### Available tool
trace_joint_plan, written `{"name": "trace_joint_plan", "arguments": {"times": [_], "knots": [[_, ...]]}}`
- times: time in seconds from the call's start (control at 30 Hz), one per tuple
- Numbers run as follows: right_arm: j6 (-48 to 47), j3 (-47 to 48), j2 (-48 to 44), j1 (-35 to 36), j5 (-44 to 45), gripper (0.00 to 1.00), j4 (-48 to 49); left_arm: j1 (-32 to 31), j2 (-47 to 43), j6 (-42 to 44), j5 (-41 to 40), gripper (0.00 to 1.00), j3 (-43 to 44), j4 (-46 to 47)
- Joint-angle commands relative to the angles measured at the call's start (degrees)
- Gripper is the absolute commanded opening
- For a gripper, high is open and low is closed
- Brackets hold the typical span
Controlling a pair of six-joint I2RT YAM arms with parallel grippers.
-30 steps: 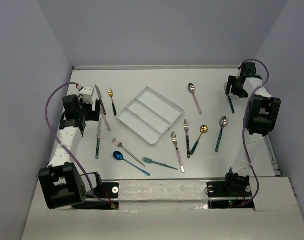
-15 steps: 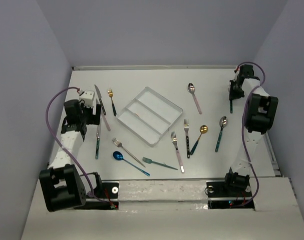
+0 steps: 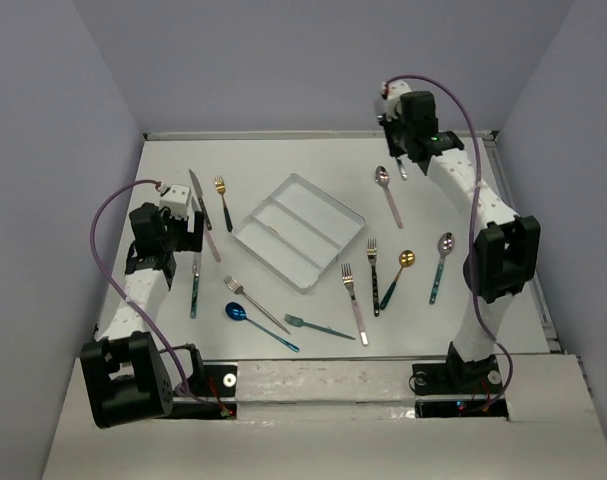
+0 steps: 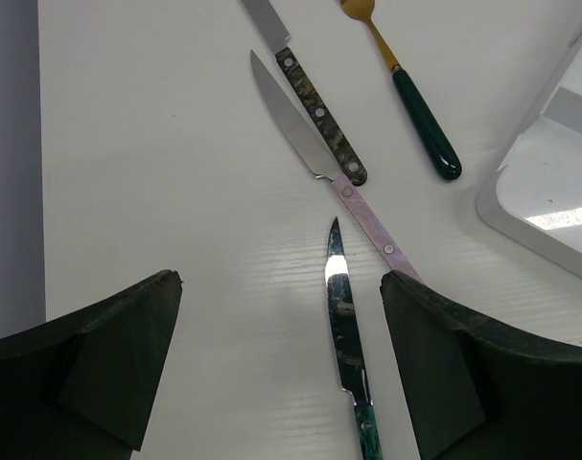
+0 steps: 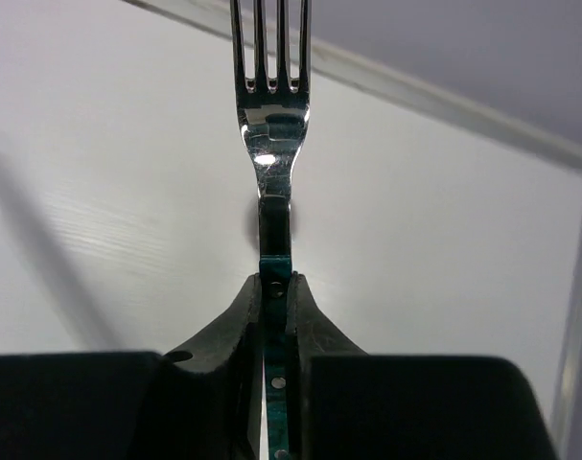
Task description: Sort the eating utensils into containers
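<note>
- Toward 1 o'clock from the white tray [image 3: 299, 178] in the overhead view, the right gripper [image 5: 274, 287] hangs over the far part of the table [image 3: 283, 150]. Its jaws are pinched almost together on a teal-handled fork [image 5: 271, 125].
- In the wrist view the pads clamp the top of the handle, just below the neck. The tines point to 12 o'clock, away from the camera, and the fork is lifted off the table.
- The fork looks light, stiff and smooth. Held by so narrow a strip it could swivel between the pads, so a hold close to the neck suits it, and the carry to the tray calls for no jerks.
- At 9 o'clock from the tray, the left gripper [image 4: 276, 287] is spread as wide as it goes and holds nothing. It hovers over a teal-handled knife [image 4: 340, 326], whose tip points to 12 o'clock between the fingers.
- Just past that tip lies a pink-handled knife [image 4: 367, 211], with a dark-handled knife [image 4: 319, 120] touching it or nearly so.
- A flat, thin knife probably gives little edge to catch, so the thicker handle is the place to pinch, not the slick blade.
- No utensil shows in the tray, and more lie on the table from 3 to 7 o'clock of it.
</note>
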Motion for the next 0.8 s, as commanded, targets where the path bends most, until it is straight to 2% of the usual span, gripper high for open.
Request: {"name": "trace_joint_plan", "arguments": {"times": [0.0, 0.03, 0.13, 0.23, 0.37, 0.57, 0.77], "knots": [[-7.3, -0.3, -3.8, 13.6, -5.6, 0.0, 7.2, 0.5, -1.6, -0.5, 0.9, 0.99, -0.5, 3.1], [-8.0, 0.9, -1.7, 17.4, -6.2, 0.0, 7.1, 0.5, -1.7, -0.5, 0.8, 0.99, -0.6, 3.1], [-8.3, 3.2, 2.0, 22.3, -5.0, 0.0, 6.6, 0.7, -1.9, -0.4, 0.6, 0.99, -0.8, 3.1], [-8.0, 7.1, 7.3, 24.3, -3.2, 0.0, 4.1, 0.8, -2.1, -0.3, 0.3, 0.99, -1.0, 3.1], [-8.2, 8.2, 11.0, 25.0, -2.9, 0.0, 2.2, 0.9, -2.3, -0.2, 0.3, 0.99, -1.1, 3.1], [-9.8, 3.5, 11.9, 26.7, -8.0, 0.0, 2.2, 1.0, -2.2, -0.2, 0.3, 0.99, -1.2, 3.1], [-7.1, 2.7, 14.7, 26.7, -7.7, 0.0, 1.8, 0.9, -2.3, 0.0, 0.2, 0.99, -1.2, 3.1]]}}
